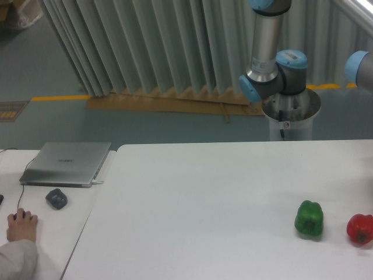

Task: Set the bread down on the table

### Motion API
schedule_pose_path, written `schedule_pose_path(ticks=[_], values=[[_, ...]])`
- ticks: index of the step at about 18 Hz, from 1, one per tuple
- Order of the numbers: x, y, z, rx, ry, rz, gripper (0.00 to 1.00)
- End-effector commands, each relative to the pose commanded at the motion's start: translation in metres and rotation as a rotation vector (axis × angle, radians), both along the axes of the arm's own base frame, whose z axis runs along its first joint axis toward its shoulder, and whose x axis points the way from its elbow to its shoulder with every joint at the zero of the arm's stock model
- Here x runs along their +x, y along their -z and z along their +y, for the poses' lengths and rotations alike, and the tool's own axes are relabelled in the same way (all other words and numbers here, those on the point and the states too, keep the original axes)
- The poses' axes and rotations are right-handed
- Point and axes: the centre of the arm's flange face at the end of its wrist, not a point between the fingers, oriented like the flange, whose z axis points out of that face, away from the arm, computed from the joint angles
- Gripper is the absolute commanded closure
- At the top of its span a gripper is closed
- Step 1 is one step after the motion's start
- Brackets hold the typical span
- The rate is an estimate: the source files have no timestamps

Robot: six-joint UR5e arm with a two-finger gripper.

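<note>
The large white table fills the middle and right of the camera view. No bread shows anywhere in the frame; it is hidden or out of view. The gripper is out of view too: only the arm's grey base column and blue-capped joints show behind the table's far edge, with one more blue joint at the right border. A green pepper and a red pepper stand on the table near its right front.
A smaller white desk at the left holds a closed silver laptop and a dark mouse-like object. A person's hand rests on that desk. A grey folded curtain hangs behind.
</note>
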Motion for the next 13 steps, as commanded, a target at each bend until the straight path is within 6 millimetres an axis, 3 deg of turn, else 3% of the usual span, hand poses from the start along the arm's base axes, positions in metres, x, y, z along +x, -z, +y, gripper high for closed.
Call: schedule_pose_path(ticks=[3, 5, 6, 13], values=[[-0.01, 0.001, -0.012, -0.006, 0.07, 0.005, 0.0], [-0.026, 0.005, -0.033, -0.013, 0.14, 0.005, 0.0], [-0.038, 0.016, -0.042, -0.017, 0.153, -0.009, 0.0], [-0.102, 0.035, -0.081, 0.052, 0.13, 0.02, 0.0]])
